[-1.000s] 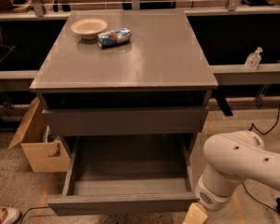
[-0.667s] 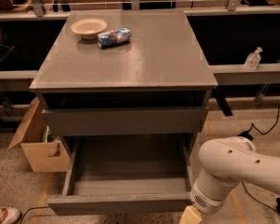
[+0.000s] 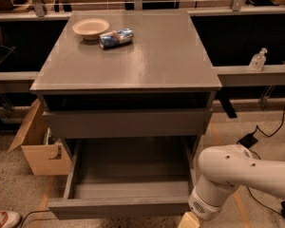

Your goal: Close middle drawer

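A workshop or lab, by its speckled floor [image 3: 9,194], loose cable [image 3: 275,127], cardboard box [image 3: 38,151] and sanitiser bottle [image 3: 258,61] on a long bench [image 3: 237,73]; the gripper is partly in view at the bottom edge.

The grey cabinet top [image 3: 147,56] is carrying a shallow cream bowl [image 3: 90,28] at its far left corner, with a blue-and-silver can [image 3: 116,38] lying on its side just right of it. The gripper [image 3: 187,221] is hanging low at the near right, below that top.
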{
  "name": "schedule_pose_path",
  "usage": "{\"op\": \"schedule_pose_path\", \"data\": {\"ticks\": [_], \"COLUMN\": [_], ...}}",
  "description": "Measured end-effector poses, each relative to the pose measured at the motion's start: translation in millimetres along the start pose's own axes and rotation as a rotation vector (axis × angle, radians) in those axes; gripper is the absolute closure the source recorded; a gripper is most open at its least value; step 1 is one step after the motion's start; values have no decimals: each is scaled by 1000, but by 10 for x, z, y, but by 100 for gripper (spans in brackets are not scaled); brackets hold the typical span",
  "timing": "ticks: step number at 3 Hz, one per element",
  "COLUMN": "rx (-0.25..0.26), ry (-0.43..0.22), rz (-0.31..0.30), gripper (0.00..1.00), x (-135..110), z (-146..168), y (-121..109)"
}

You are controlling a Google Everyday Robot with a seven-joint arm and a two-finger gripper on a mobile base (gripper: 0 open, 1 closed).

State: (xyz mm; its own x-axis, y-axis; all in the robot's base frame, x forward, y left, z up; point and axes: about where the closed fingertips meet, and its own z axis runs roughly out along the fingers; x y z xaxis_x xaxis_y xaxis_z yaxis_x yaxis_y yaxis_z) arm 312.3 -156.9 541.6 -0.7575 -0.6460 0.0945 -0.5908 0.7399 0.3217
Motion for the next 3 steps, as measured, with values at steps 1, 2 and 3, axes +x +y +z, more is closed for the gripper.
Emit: {"op": "schedule_pose_path", "data": {"ticks": [1, 2, 3], "rx": [-27, -69, -88], "ry": [-32, -69, -77], "rz": [17, 50, 86], "gripper": [0, 0, 0], "x": [-2, -56, -128], "z": [91, 290, 503], "y": [-78, -234, -339]}}
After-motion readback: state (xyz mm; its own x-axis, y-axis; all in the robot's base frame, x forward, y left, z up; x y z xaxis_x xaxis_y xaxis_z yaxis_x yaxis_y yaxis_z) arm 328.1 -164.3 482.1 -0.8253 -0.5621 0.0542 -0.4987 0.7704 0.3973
